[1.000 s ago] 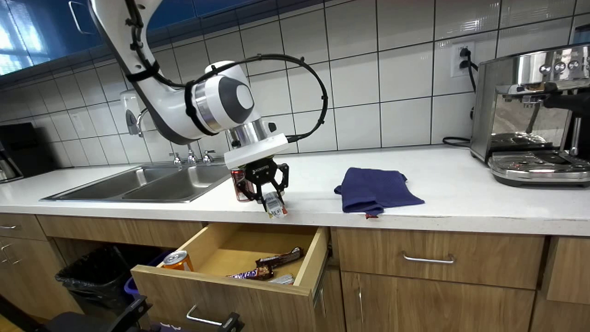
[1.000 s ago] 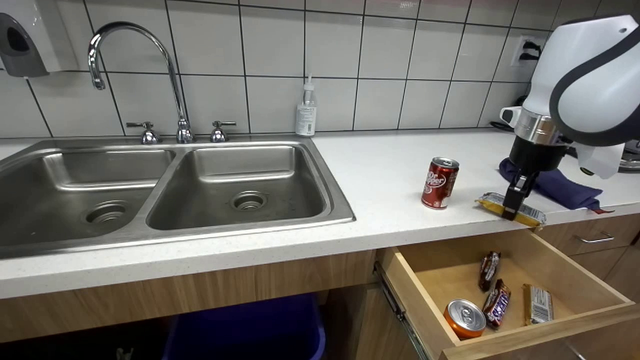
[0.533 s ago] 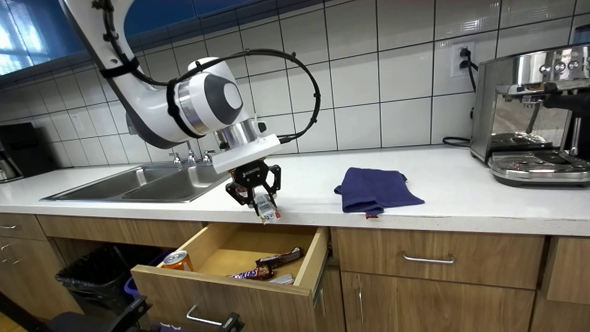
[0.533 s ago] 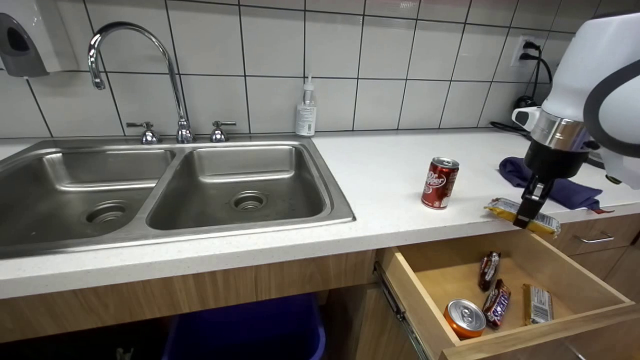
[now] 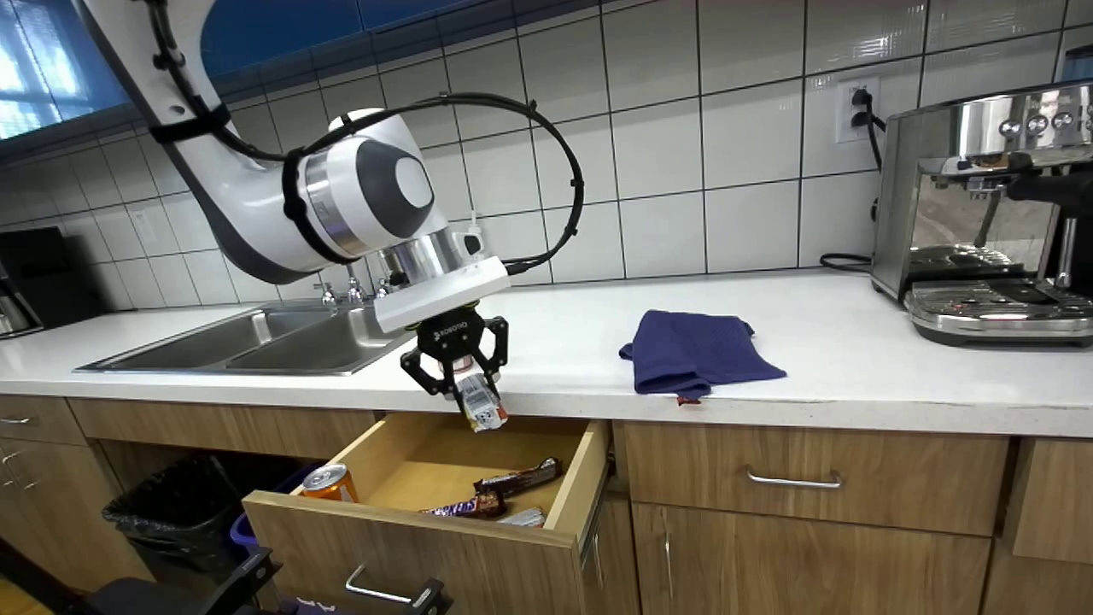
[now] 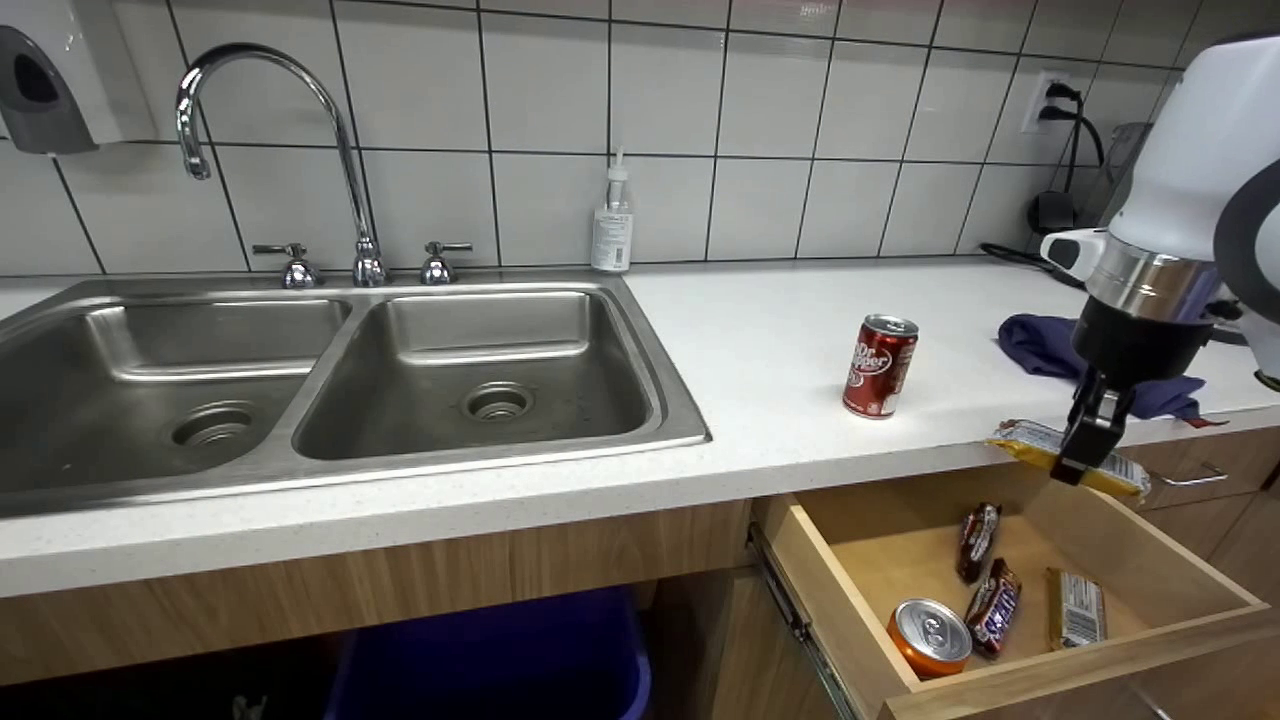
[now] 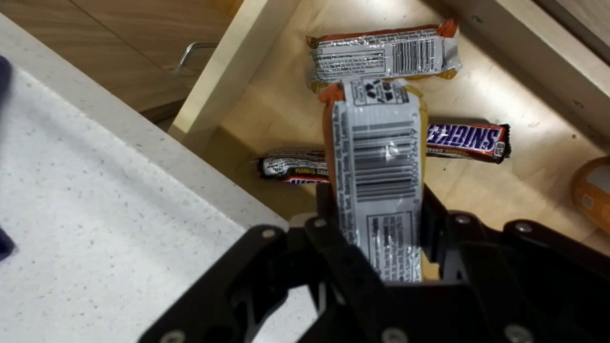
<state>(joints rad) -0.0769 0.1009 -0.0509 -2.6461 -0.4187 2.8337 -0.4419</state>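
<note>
A: State of the jaws?

B: The gripper [image 7: 378, 205] was clamped across a yellow-wrapped bar [image 7: 386, 157], its jaws apart only by that width. The bar hung tilted above the rear of the drawer [image 6: 900, 555], close to the front edge of the counter [image 7: 109, 205].

A: Risks noted?

B: Two, in my judgement. Lowered there, the bar could have struck the counter behind the drawer, the two being so near. The wrapper looked slick (crinkled and shiny), so a knock might have twisted it in the grip. A drop might also have left it askew across the Snickers bars [image 7: 469, 140] inside the drawer.

A: Farther out?

B: Inside the drawer were a second bar [image 7: 381, 55] in similar wrapping and an orange can [image 6: 930, 638]. A red can [image 6: 880, 367] stood behind the drawer.

A: What escaped inspection?

B: The brand, since only the back label faced the wrist view. There, the held bar covered the facing ends of both Snickers bars, and the frame cut off the orange can. In an exterior view the gripper [image 5: 480, 400] hid most or all of the red can.
</note>
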